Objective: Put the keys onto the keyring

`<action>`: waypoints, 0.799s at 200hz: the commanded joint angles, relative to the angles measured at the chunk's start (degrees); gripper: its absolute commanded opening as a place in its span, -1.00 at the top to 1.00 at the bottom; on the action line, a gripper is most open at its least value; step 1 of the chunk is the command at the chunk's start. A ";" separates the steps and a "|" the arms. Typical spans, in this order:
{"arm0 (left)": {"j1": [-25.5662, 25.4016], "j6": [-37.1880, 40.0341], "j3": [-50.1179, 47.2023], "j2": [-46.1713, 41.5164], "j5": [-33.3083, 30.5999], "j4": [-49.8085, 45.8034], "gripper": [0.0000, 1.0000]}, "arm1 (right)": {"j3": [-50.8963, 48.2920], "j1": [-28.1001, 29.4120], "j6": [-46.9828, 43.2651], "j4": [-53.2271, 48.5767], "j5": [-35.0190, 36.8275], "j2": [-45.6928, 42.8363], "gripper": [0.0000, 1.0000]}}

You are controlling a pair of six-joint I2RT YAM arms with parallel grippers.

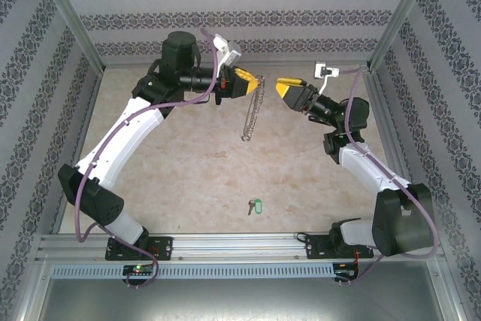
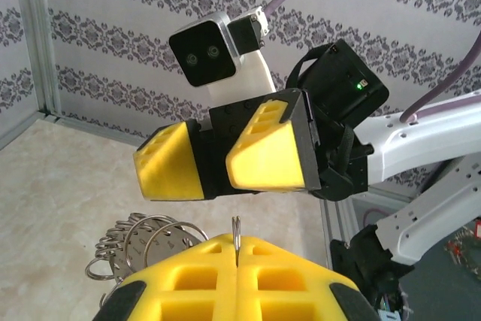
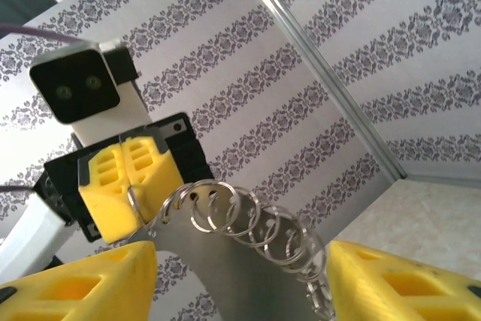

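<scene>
Nearest us, we see the keys (image 1: 254, 205) lying on the tabletop (image 1: 188, 171). Farther back, our left jaws are clamped on the keyring (image 1: 249, 114), which hangs down from them; our right jaws stand apart just beside it.

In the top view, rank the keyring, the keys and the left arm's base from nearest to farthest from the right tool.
1. The keyring, dangling from the shut left tool, just left of the open right tool.
2. The keys, lying on the table toward its near edge, about midway across.
3. The left arm's base, at the near left corner.
</scene>
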 commanded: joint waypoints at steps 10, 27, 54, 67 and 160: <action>-0.66 6.76 4.28 2.35 3.64 -8.15 1.00 | -1.97 2.77 -3.01 3.44 -1.40 -1.57 -0.08; -0.64 7.33 5.01 2.85 4.17 -9.08 1.00 | -2.06 4.40 -4.06 3.45 -1.12 -1.42 0.04; -0.64 7.52 5.47 3.44 4.68 -9.43 1.00 | -2.14 6.07 -4.69 3.90 -0.57 -0.63 0.29; -0.68 7.36 5.62 3.56 4.82 -9.43 1.00 | -2.54 6.43 -4.57 4.49 -0.20 -0.36 0.37; -0.62 7.08 5.73 4.15 6.34 -9.04 1.00 | -2.51 6.99 -4.69 5.03 1.45 -1.31 0.50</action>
